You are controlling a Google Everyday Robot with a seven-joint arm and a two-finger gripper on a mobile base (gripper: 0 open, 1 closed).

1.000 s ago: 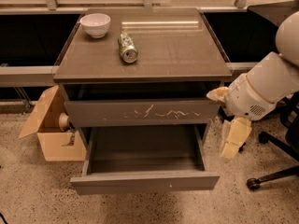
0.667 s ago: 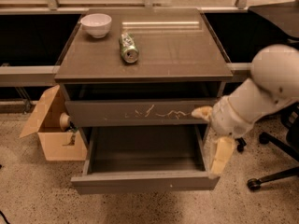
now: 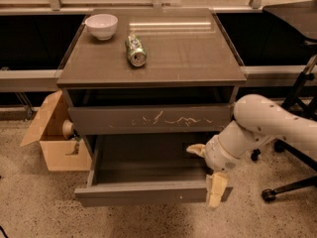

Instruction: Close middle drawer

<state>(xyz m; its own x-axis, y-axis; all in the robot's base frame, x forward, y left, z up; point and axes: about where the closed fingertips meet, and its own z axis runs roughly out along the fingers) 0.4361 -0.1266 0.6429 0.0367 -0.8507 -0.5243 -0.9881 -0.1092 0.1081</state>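
The middle drawer (image 3: 143, 193) is pulled far out at the bottom of the grey-brown cabinet, its inside bare. Its flat front has a tiny white speck (image 3: 180, 196) right of centre. My gripper (image 3: 207, 170) is at the drawer's right front corner, on a white arm reaching in from the right. One cream finger (image 3: 197, 149) reaches over the drawer's inside, and the other (image 3: 216, 190) hangs in front of the right end of the drawer front. The fingers are spread apart and hold nothing.
The drawer above, with white scratch marks (image 3: 158, 118), stands slightly out. A white bowl (image 3: 101, 25) and a lying can (image 3: 135, 51) rest on the cabinet top (image 3: 198, 53). An open cardboard box (image 3: 54, 143) stands at the left. An office chair base (image 3: 292, 182) is at the right.
My arm has swung left and down from beside the cabinet's right side to the open drawer's right front corner. The drawer has not visibly moved.
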